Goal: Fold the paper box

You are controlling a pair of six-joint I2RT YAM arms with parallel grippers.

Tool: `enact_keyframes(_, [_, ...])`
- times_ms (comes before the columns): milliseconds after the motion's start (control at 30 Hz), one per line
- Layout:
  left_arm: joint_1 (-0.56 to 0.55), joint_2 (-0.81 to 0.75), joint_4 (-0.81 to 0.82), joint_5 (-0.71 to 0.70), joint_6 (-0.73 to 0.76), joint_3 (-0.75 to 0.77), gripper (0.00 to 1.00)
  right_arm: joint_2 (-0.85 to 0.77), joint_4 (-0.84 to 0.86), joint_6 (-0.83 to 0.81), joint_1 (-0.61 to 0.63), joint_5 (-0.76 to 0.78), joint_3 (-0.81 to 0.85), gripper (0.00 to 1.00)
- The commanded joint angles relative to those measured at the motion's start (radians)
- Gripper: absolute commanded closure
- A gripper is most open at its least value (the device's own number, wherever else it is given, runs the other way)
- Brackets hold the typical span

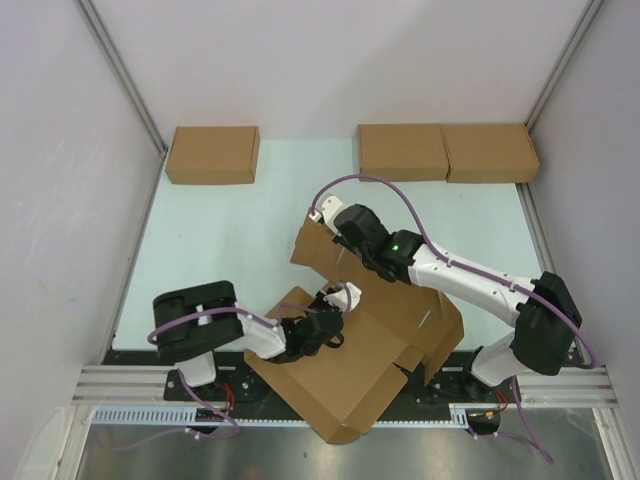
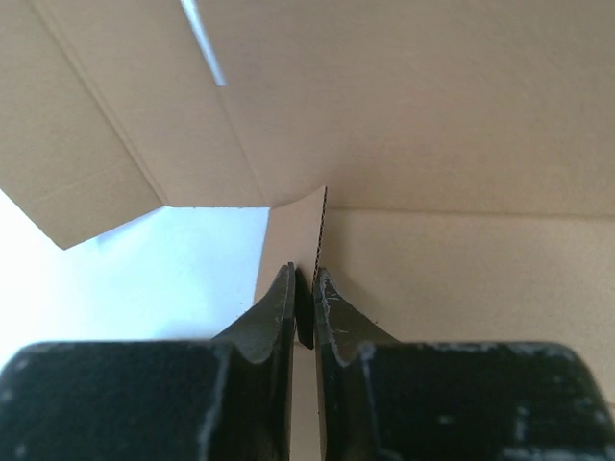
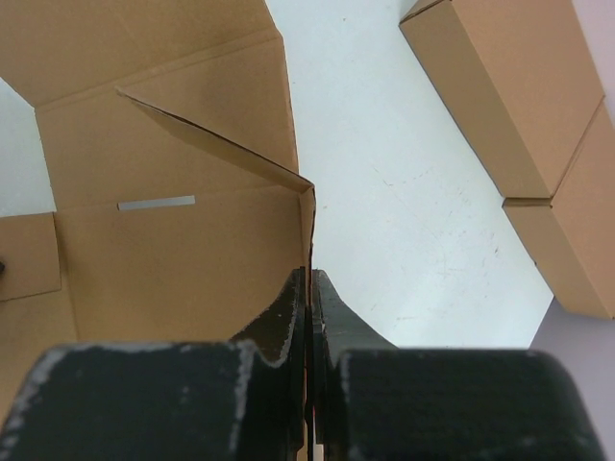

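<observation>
The paper box [image 1: 345, 375] lay partly folded at the near edge of the table [image 1: 240, 240], between the two arm bases, one corner reaching out over the rail [image 1: 130, 381]. The left gripper [image 2: 306, 277] was almost closed, its fingers pinching a thin upright cardboard edge near the box's middle. The right gripper [image 3: 308, 279] was closed tight on the raised edge of a wall at the box's far end, with a slit [image 3: 156, 203] in the panel beside it. Three other boxes [image 1: 212, 154] sat along the table's far edge, one at the left and two touching at the right.
</observation>
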Motion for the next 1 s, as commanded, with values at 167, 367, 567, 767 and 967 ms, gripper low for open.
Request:
enact_keyframes(167, [-0.128,0.227,0.001,-0.06,0.075,0.077,0.85,-0.021,-0.012,0.024,0.015,0.015,0.007,1.0])
enact_keyframes(367, [-0.148,0.281,-0.047,-0.098,0.052,0.097,0.79,-0.018,-0.021,0.023,0.015,0.021,0.007,1.0])
enact_keyframes(567, [-0.151,0.195,-0.087,-0.192,0.071,0.103,0.39,-0.019,-0.022,0.026,0.017,0.024,0.009,1.0])
enact_keyframes(767, [-0.151,0.005,-0.15,-0.185,0.115,0.108,0.28,-0.021,-0.021,0.028,0.017,0.032,0.007,1.0])
enact_keyframes(967, [-0.157,-0.268,-0.234,-0.158,0.059,0.086,0.23,-0.032,-0.025,0.032,0.015,0.03,0.007,1.0])
